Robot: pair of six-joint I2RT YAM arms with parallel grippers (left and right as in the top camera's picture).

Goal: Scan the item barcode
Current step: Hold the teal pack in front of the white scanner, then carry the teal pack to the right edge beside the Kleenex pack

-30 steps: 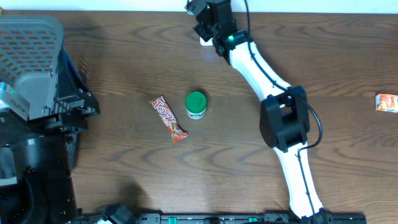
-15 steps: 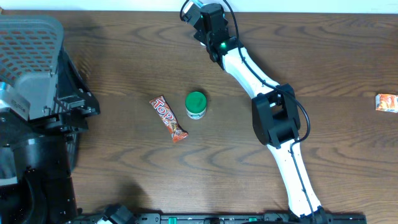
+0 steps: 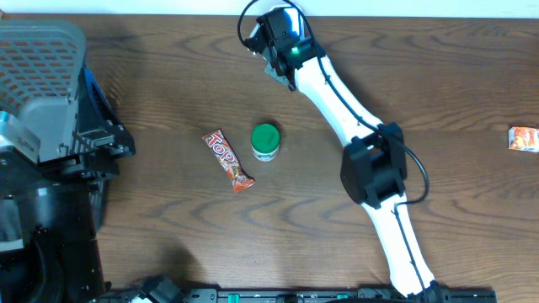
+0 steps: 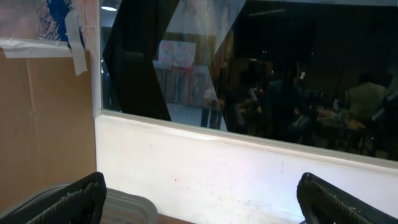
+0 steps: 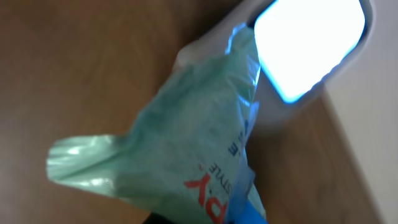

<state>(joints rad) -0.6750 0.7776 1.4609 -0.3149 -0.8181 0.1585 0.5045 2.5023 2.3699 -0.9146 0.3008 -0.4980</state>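
The right pincer (image 3: pixel 271 52) is stretched to the far edge of the table (image 3: pixel 168 244) and is closed on a pale green packet (image 5: pixel 180 155). Its fingers are out of sight below the wrist view, but the packet rises from just where they would meet. The packet hangs right in front of the scanner (image 5: pixel 311 43), with its upper corner touching or nearly touching the lit window. The film is thin and crinkled, with one end bunched into a loose tail, so it looks very light, soft and floppy, and probably a little slippery. A pinch near one sealed edge suits it best, leaving the printed face free and hanging flat. Squeezing the middle would likely wrinkle the print, and a creased barcode may not read. No barcode can be made out here, only red and blue lettering. The left pincer (image 4: pixel 200 186) stands wide open and holds nothing, pointing at a wall and window away from the work. A candy bar (image 3: pixel 228 160) and a green-lidded jar (image 3: pixel 266 141) lie side by side mid-table.
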